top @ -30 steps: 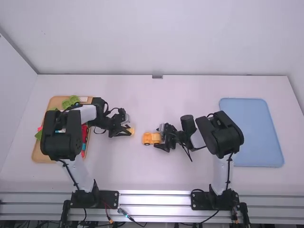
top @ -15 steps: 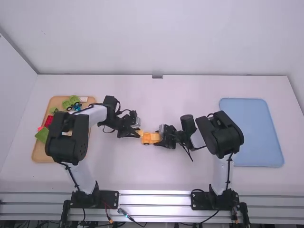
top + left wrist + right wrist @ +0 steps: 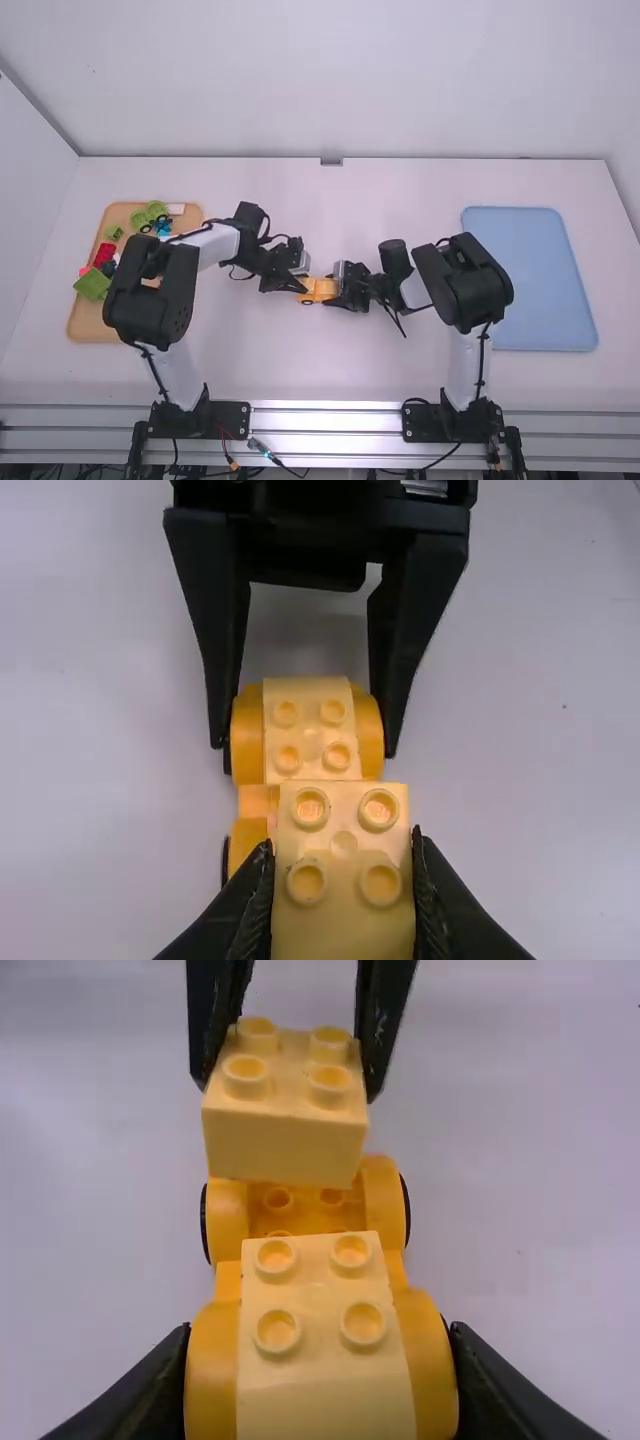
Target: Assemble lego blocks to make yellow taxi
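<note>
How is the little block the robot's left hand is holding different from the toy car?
The block is pale yellow all over, but the car has deeper orange-yellow parts too.
The block is a plain brick, while the car is longer and has wheels.
The left gripper holds the block; the right gripper holds the car.
Both have round bumps on top.

Left hand [image 3: 303, 287] facing right hand [image 3: 337, 288], both clamped, near each other, arms [image 3: 155, 293] bent

White tbl [image 3: 400, 375], pale plain back wall [image 3: 340, 80], side walls L & R, even light.
</note>
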Controlling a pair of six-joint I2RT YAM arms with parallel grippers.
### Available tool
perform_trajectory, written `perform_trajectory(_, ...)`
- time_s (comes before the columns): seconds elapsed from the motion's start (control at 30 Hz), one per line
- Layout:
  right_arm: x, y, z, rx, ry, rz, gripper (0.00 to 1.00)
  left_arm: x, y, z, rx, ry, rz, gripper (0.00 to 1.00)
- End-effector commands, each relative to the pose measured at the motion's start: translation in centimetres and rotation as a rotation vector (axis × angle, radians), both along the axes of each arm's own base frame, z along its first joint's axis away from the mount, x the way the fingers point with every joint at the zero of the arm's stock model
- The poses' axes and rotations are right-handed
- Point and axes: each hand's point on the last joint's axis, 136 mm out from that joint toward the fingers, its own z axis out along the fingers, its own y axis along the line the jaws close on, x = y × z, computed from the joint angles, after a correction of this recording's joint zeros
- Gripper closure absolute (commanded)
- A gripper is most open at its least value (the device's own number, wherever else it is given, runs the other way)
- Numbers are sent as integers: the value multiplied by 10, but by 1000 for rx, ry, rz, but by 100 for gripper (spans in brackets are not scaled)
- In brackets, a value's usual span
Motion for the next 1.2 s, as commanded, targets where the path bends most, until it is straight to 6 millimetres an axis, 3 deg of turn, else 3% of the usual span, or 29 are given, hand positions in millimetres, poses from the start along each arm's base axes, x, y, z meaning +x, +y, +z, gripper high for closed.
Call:
perform_trajectory(0.0,1,-3,-9,-28,21,-22,59,-8,-3,7,-28,22,26,98)
perform_trajectory(0.33,0,-3,-9,-26,23,-20,57,-11,3,16,6,-104,83,98)
perform_trajectory(1.17,0,-3,-9,-28,27,-19,56,-12,-4,-17,-29,-77,119,98)
